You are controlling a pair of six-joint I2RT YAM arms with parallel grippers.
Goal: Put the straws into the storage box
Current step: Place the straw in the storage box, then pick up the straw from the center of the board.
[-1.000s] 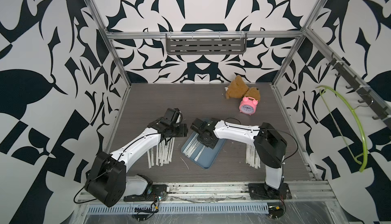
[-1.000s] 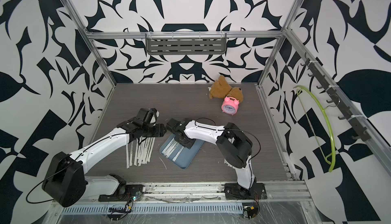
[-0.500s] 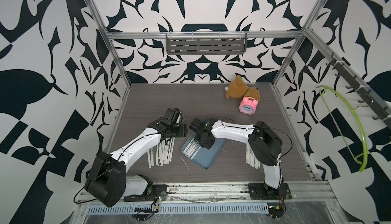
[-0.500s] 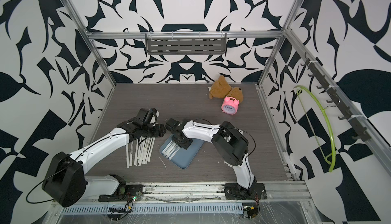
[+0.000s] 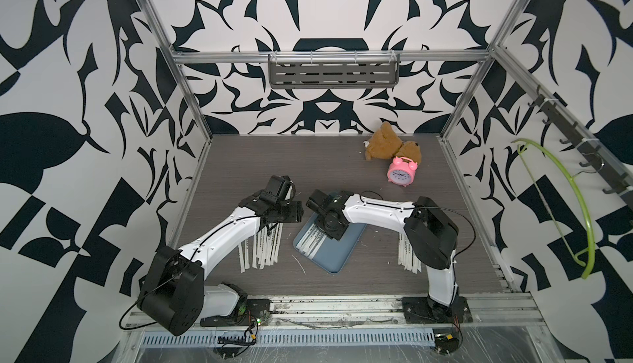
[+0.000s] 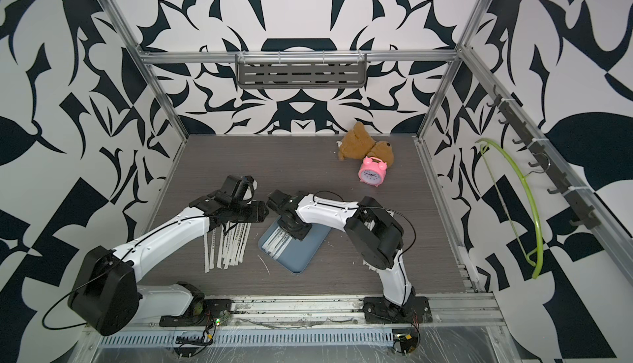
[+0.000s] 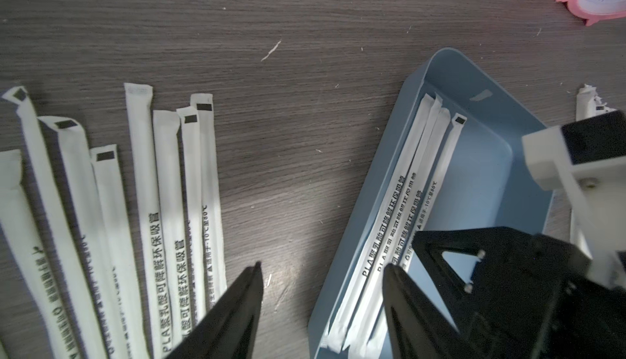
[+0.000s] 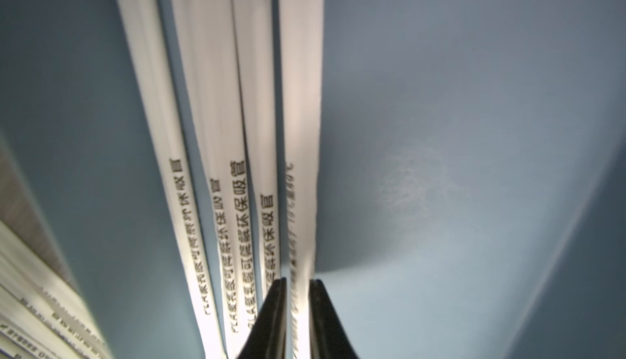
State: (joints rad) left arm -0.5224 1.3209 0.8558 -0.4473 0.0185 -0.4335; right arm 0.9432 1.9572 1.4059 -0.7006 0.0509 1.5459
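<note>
Right wrist view has one straw (image 8: 299,137) lying along the floor of the box (image 8: 474,120), beside others already gathered near the box's wall. The right pincer (image 8: 298,303) straddles its near end. The jaws stand a little apart, and I cannot tell whether they still pinch the wrapper.

Against a second ago, the right arm has slid slightly across the box and stayed low over it. I judge this straw is being set down and one more delivery is nearly done.

Many remain: loose straws (image 7: 145,188) fanned on the table (image 7: 305,69) beside the box, and another bunch (image 5: 407,255) on the box's other side.

The right forearm stretches low over the box, wrist tipped down. The left pincer (image 7: 321,266) hovers released and empty between the fan and the box.
</note>
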